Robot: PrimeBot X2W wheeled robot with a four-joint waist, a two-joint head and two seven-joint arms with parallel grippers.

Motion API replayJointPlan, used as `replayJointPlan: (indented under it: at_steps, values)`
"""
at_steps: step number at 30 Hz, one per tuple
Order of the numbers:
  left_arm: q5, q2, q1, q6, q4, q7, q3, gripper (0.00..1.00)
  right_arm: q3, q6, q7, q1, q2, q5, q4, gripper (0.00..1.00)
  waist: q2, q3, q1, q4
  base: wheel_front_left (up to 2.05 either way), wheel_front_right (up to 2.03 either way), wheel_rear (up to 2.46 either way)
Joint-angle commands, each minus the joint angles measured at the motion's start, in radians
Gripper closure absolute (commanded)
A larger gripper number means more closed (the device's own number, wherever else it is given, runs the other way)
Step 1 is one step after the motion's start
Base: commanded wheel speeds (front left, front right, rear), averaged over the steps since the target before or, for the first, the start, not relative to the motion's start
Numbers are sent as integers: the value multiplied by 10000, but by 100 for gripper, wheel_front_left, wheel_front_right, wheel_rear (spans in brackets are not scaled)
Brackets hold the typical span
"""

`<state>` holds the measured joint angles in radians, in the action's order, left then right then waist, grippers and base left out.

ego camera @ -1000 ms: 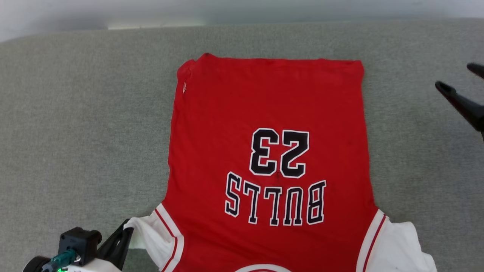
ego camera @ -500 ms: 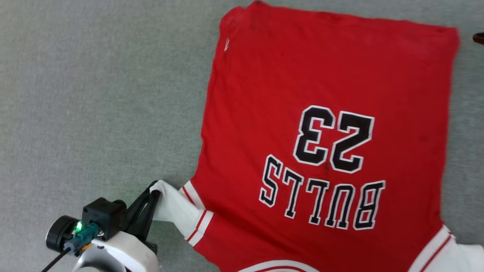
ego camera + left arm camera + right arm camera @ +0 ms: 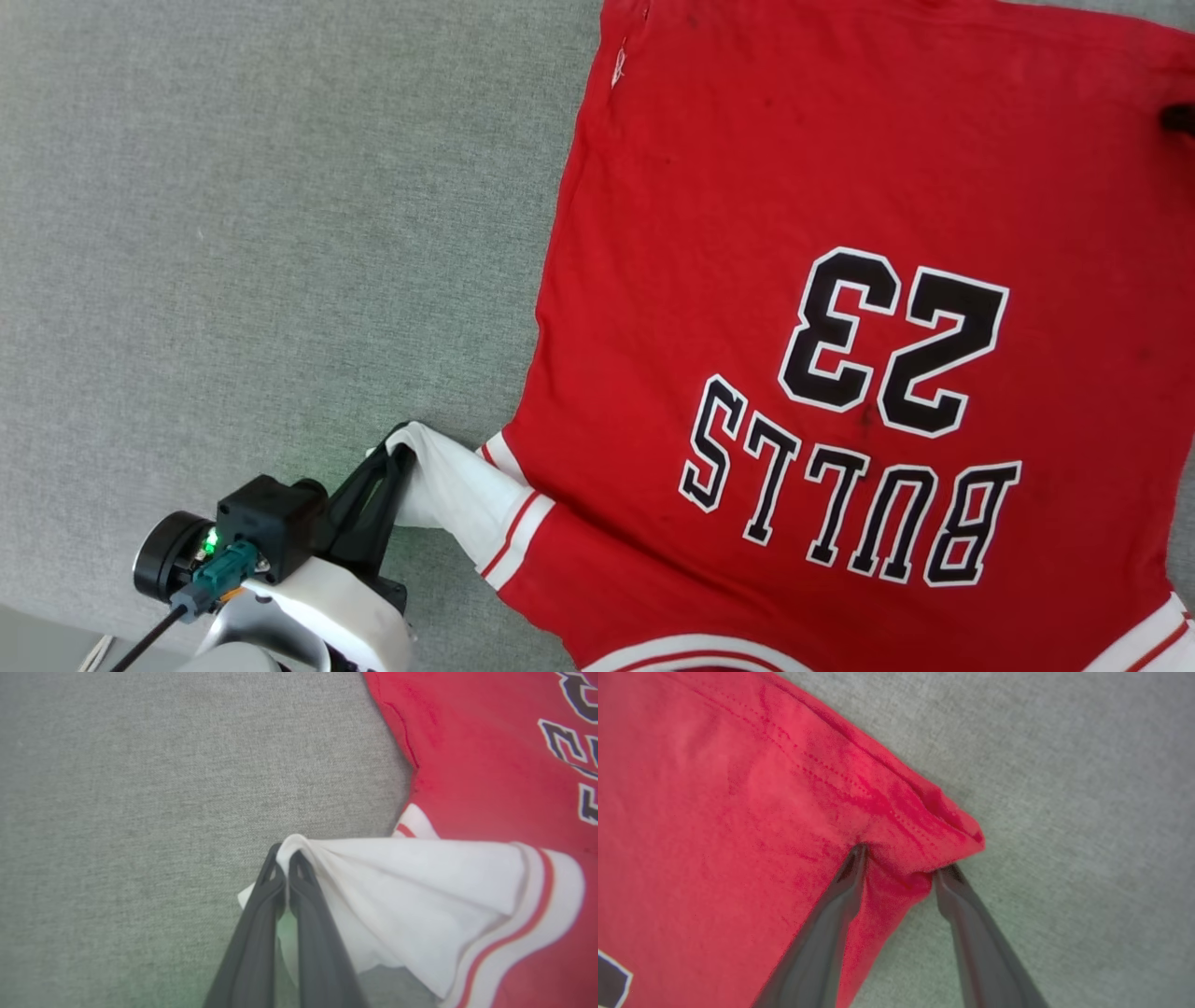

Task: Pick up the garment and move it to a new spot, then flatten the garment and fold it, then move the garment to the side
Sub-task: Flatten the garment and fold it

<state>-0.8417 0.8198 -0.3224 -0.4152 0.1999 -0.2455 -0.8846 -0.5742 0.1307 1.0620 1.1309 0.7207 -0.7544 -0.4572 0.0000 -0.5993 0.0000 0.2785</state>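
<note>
On the grey fabric surface (image 3: 233, 233): one garment (image 3: 840, 280), a red basketball-style T-shirt. It lies chest side up and spread mostly flat, on the right-hand part of the head view.

- Print: black, white-edged number "23" (image 3: 892, 355) with the word "BULLS" (image 3: 850, 504) nearer the robot. Both read upside down in the head view.
- Orientation: the neckline trim (image 3: 681, 649) is at the near edge. The hem is at the far edge, cut off by the top of the head view.
- Small white tag (image 3: 618, 65): on the side seam near the far left corner.
- Left sleeve (image 3: 457, 490): white, with a red-and-white stripe band. It is pulled out sideways from the body and drawn to a point, with folds fanning back toward the shoulder in the left wrist view.
- Right sleeve trim (image 3: 1144, 639): just visible at the lower right corner of the head view.

Left gripper (image 3: 282, 858): its fingers are pressed together on the tip of the white sleeve, pinching the cloth. In the head view it sits at the lower left, beside the shirt's shoulder. Behind it are a black block with a green light (image 3: 210, 541) and the pale wrist housing.

Right gripper (image 3: 902, 861): at the far right hem corner (image 3: 952, 826). Its fingers are spread apart. One fingertip rests on the red cloth and the other is at the cloth's edge, by the grey surface. The corner is bunched up between them and not clamped.
</note>
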Motion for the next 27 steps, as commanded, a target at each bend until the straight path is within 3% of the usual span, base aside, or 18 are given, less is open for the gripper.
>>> replayJointPlan:
  at_steps: [1, 7, 12, 20, 27]
  values:
    - [-76, 19, 6, -74, -89, -29, 92, 100, -322, 0, -97, -708, -366, -114, -371, 100, 0, 181, 0, -101, 0, 0, 0]
    - [-247, 59, 416, -22, -323, -91, 146, 100, -456, 0, -1128, -324, -170, -367, 4, 100, 0, 1108, 0, -471, 0, 0, 0]
    - [-350, 220, 858, -73, -393, -127, 162, 100, -1043, -2, -1892, -559, 386, -918, 948, 100, 0, 2031, 0, -897, 0, 0, 0]
    - [-608, 545, 1597, -224, -253, -129, 166, 100, -1921, -2, -2897, -1824, 2249, -1908, 3258, 100, 0, 3169, 0, -1617, 0, 0, 0]
    - [-801, 797, 2153, -406, -172, -130, 158, 100, -1933, -3, -3715, -4313, 3975, -2649, 4723, 100, 0, 3892, 0, -2187, 0, 0, 0]
